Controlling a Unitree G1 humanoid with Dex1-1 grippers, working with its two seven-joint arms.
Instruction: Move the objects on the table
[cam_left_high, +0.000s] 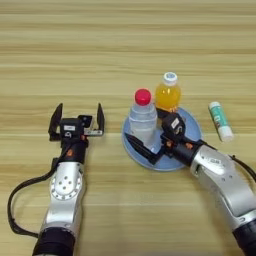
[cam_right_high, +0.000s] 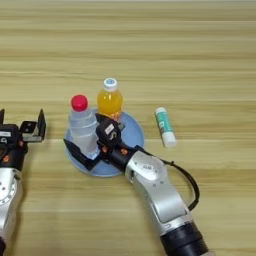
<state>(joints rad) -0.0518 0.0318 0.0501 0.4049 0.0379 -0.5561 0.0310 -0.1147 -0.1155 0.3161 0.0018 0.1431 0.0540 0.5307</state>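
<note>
Wooden table (cam_left_high: 125, 45) fills view; water bottle (cam_left_high: 143, 125) and orange-drink bottle (cam_left_high: 167, 96) stand on blue plate (cam_left_high: 192, 127), right gripper (cam_left_high: 149, 140) spread around water bottle, left gripper (cam_left_high: 76, 120) open, empty.

no readable text — labels illegible, none

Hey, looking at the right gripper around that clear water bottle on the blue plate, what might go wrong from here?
1. The right gripper straddles the clear red-capped water bottle low down, so the tall bottle may tip when moved.
2. The orange drink bottle with the white cap stands just behind, on the round blue plate, and could be knocked.
3. The plate might slide on the wooden table.
</note>
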